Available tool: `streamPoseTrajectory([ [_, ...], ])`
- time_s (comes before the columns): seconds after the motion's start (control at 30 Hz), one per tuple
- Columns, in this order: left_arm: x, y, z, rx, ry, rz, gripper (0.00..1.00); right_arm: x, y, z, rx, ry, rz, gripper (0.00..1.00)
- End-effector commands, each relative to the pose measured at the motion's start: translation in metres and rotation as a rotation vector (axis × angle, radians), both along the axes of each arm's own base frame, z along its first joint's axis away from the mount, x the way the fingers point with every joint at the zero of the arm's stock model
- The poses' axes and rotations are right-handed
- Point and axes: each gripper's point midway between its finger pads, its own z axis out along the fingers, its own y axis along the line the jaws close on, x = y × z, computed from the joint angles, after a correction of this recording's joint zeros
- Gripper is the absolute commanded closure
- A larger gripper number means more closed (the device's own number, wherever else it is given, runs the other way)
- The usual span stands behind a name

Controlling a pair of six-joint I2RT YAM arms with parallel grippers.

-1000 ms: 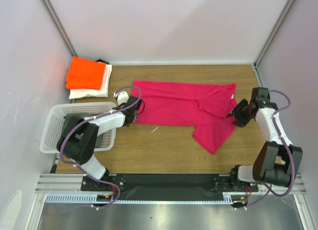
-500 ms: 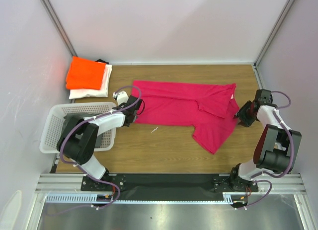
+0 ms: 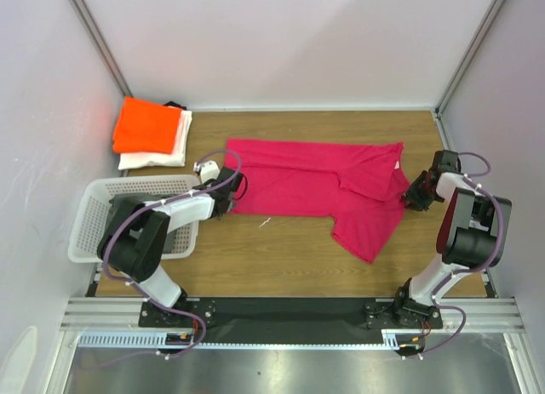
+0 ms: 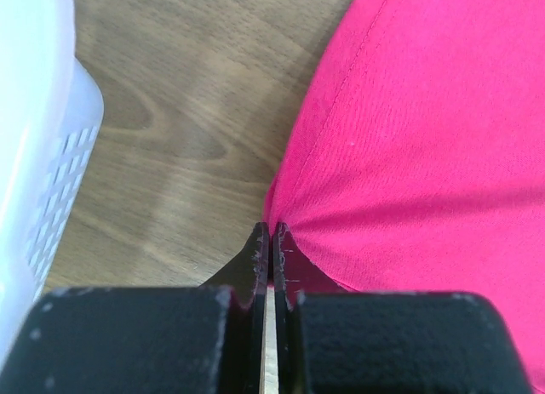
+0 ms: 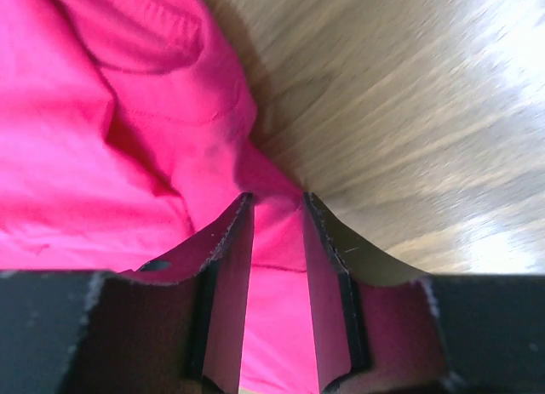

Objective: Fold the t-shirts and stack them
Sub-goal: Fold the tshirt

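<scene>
Pale walls (image 3: 281, 45) box in a wooden table (image 3: 281, 249) where a pink tee (image 3: 298, 181) lies spread across the middle, its right side rumpled and doubled over itself. At the far left corner an orange tee (image 3: 146, 126) sits folded on top of a folded white tee (image 3: 157, 158), with a white basket (image 3: 85, 215) at the near left. The left gripper (image 4: 270, 236) is clamped tight on the pink tee's left edge, and the cloth puckers toward its tips. The right gripper (image 5: 278, 208) sits low at the garment's right edge, its jaws partly apart and astride a ridge of pink cloth; whether they already pinch it cannot be told from these views. The step in hand looks like taking hold of both ends of the pink tee to smooth it before folding, with two shirts already folded and stacked. The next move probably calls for a firm pinch on the right, then an even pull by both arms to draw out the bunched side without dragging the shirt off its place.
</scene>
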Motion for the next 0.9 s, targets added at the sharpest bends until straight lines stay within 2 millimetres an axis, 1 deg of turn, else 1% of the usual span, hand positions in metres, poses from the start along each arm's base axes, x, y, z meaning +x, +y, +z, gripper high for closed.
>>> streamPoseTrajectory([
  [0.0, 0.001, -0.001, 0.004, -0.034, -0.022, 0.024, 1.0, 0.014, -0.024, 0.0, -0.086, -0.025, -0.019, 0.65],
  [0.03, 0.0, -0.003, 0.004, -0.04, -0.017, 0.02, 1.0, 0.014, -0.027, -0.003, -0.085, -0.017, -0.027, 0.66],
  [0.07, -0.001, -0.004, 0.003, -0.043, -0.016, 0.017, 1.0, 0.015, -0.03, -0.004, -0.084, -0.017, -0.031, 0.66],
  [0.1, -0.001, -0.005, 0.003, -0.045, -0.014, 0.012, 1.0, 0.021, -0.032, 0.0, -0.084, -0.032, -0.034, 0.66],
  [0.13, -0.001, -0.006, 0.002, -0.047, -0.013, 0.01, 1.0, 0.022, -0.035, -0.003, -0.074, -0.027, -0.038, 0.66],
  [0.23, 0.0, -0.01, 0.003, -0.052, -0.012, -0.006, 1.0, 0.03, -0.03, 0.007, -0.04, -0.057, -0.021, 0.65],
  [0.3, 0.0, -0.013, 0.004, -0.057, -0.013, -0.019, 1.0, 0.03, -0.025, 0.02, -0.028, -0.087, -0.01, 0.62],
  [0.33, 0.0, -0.014, 0.004, -0.059, -0.012, -0.022, 1.0, 0.027, -0.024, 0.023, -0.026, -0.092, -0.009, 0.57],
  [0.37, -0.001, -0.014, 0.004, -0.058, -0.01, -0.022, 1.0, 0.027, -0.021, 0.038, -0.027, -0.127, -0.004, 0.54],
  [0.4, -0.001, -0.014, 0.004, -0.058, -0.009, -0.023, 1.0, 0.024, -0.019, 0.042, -0.022, -0.133, -0.003, 0.51],
  [0.43, -0.002, -0.013, 0.003, -0.056, -0.004, -0.023, 1.0, 0.018, -0.016, 0.045, -0.016, -0.135, -0.005, 0.44],
  [0.47, -0.003, -0.013, 0.003, -0.055, -0.002, -0.023, 1.0, 0.011, -0.012, 0.047, -0.007, -0.124, -0.008, 0.41],
  [0.5, -0.004, -0.014, 0.002, -0.059, 0.002, -0.026, 1.0, 0.007, -0.009, 0.059, -0.008, -0.147, -0.008, 0.4],
  [0.53, -0.004, -0.014, 0.002, -0.06, 0.003, -0.027, 1.0, -0.004, -0.003, 0.054, 0.017, -0.128, -0.014, 0.39],
  [0.57, -0.005, -0.014, 0.0, -0.061, 0.007, -0.028, 1.0, -0.012, 0.006, 0.053, 0.053, -0.121, -0.009, 0.39],
  [0.6, -0.006, -0.014, -0.002, -0.063, 0.01, -0.031, 1.0, -0.017, 0.011, 0.061, 0.063, -0.144, -0.007, 0.39],
  [0.63, -0.006, -0.014, -0.001, -0.066, 0.008, -0.032, 1.0, -0.026, 0.015, 0.058, 0.079, -0.133, -0.015, 0.39],
  [0.67, -0.007, -0.014, -0.001, -0.066, 0.008, -0.032, 1.0, -0.041, 0.022, 0.048, 0.1, -0.1, -0.03, 0.39],
  [0.7, -0.008, -0.014, -0.003, -0.065, 0.012, -0.034, 1.0, -0.048, 0.025, 0.051, 0.1, -0.115, -0.035, 0.39],
  [0.73, -0.008, -0.014, -0.002, -0.066, 0.009, -0.034, 1.0, -0.054, 0.028, 0.049, 0.107, -0.111, -0.041, 0.39],
  [0.77, -0.009, -0.013, -0.003, -0.066, 0.014, -0.034, 1.0, -0.067, 0.034, 0.039, 0.122, -0.082, -0.052, 0.39],
  [0.83, -0.01, -0.013, -0.004, -0.068, 0.012, -0.036, 1.0, -0.076, 0.038, 0.036, 0.131, -0.079, -0.057, 0.4],
  [0.87, -0.011, -0.013, -0.005, -0.066, 0.016, -0.039, 1.0, -0.084, 0.043, 0.029, 0.142, -0.059, -0.057, 0.39],
])
